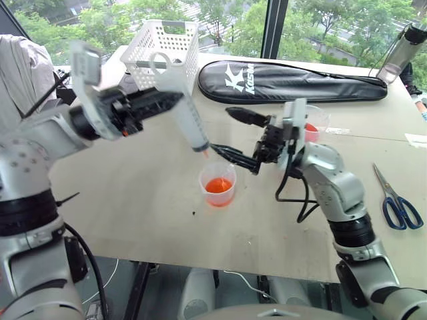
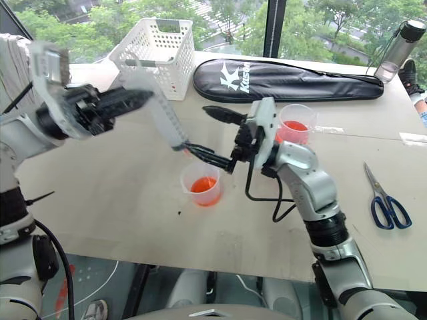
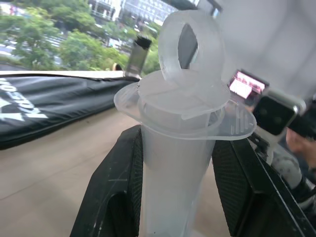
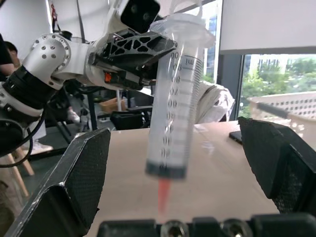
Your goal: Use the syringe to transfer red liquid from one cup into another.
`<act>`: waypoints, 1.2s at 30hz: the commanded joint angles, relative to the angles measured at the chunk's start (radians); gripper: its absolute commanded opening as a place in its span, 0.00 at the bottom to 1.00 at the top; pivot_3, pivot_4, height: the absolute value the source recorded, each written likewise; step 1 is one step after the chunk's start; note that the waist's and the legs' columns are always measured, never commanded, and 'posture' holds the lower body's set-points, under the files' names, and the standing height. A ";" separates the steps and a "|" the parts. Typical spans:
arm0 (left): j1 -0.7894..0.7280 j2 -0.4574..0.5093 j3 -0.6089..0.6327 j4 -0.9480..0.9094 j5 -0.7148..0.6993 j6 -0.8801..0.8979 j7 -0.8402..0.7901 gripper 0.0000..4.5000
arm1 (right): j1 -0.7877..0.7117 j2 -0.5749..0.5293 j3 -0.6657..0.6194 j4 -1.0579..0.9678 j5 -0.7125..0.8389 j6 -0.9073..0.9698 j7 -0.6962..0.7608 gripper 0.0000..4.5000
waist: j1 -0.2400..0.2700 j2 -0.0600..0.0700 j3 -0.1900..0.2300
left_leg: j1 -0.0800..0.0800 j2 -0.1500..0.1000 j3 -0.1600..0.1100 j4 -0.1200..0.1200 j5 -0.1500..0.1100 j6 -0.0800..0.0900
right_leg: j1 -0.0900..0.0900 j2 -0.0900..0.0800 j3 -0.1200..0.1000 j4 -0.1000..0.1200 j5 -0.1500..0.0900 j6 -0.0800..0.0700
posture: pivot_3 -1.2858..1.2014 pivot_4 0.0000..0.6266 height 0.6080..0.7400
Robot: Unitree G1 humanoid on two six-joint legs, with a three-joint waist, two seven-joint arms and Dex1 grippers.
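The syringe (image 1: 186, 105)'s lower barrel blurred — the left pincer (image 3: 174, 182) clamped it, tip above the nearer cup (image 1: 217, 183) on the table (image 1: 147, 200); the right pincer (image 1: 235, 137) gaped wide, empty.

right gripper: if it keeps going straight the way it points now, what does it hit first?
Most likely the syringe: in the right wrist view its barrel hangs straight ahead between the right gripper's open fingers, held by the left gripper. Depth is unclear; the lower finger may graze the cup below.
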 commanded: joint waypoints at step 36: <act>-0.282 -0.011 -0.710 0.641 0.728 0.085 -0.233 0.43 | 0.720 -0.605 -0.537 -0.652 0.317 0.116 0.034 1.00 | -0.001 -0.007 0.002 | 0.000 0.000 0.001 -0.001 0.000 0.000 | -0.001 -0.001 0.000 -0.002 -0.002 -0.004 | 0.52 0.24 0.88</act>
